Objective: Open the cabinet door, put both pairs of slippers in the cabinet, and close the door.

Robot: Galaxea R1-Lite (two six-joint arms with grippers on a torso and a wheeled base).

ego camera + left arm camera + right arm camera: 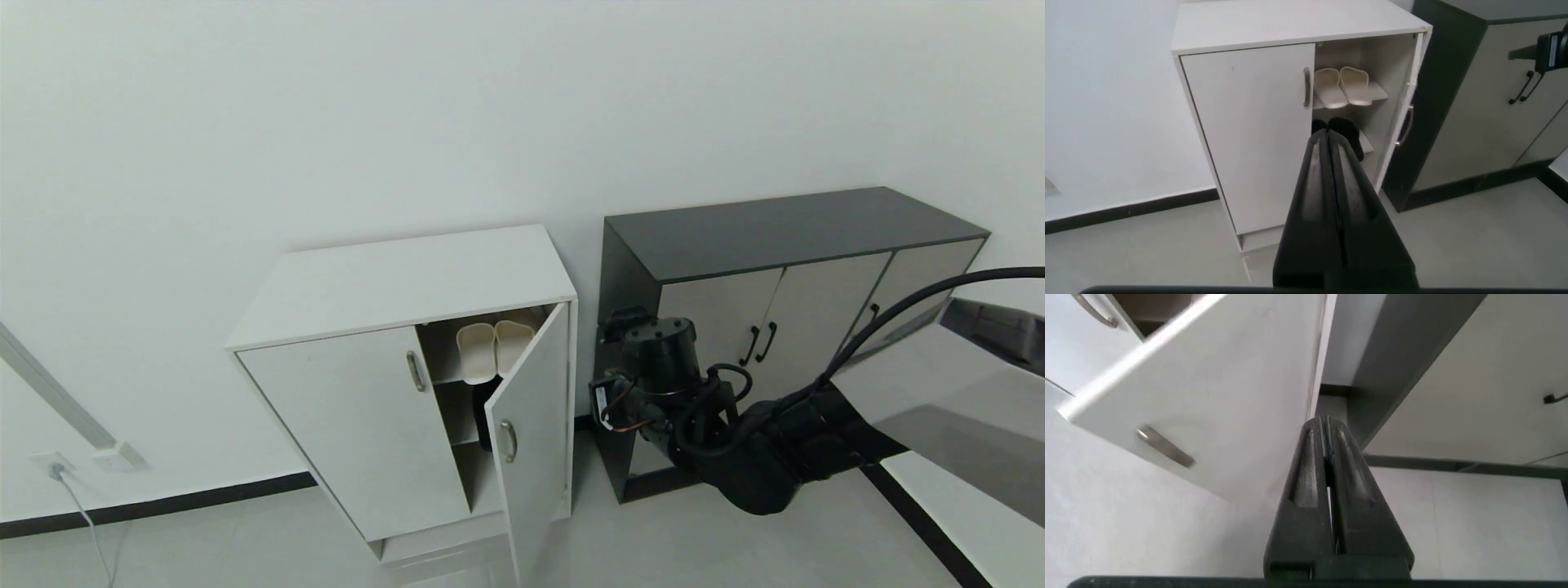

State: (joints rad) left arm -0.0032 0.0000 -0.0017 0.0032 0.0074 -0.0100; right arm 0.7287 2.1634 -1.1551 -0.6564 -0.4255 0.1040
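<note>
Both pairs of slippers are in the white cabinet (400,282): the cream pair (494,347) sits side by side high inside, and the black pair (1349,135) is one level below. That's two pairs, two levels. The cabinet has two doors and two metal handles (415,371). The left door (351,425) is shut flat. The right door (531,408) stands partly open, its free edge swung out over bare floor (694,539). The right gripper (1327,425) is clenched on nothing, just beside that door's outer face, in front of the narrow gap to the dark cabinet (775,229) with its three doors. The left gripper (1328,137) is pinched closed too, empty, back from the cabinet front. A small white label (600,403) on the right arm (735,441) is too small to read
</note>
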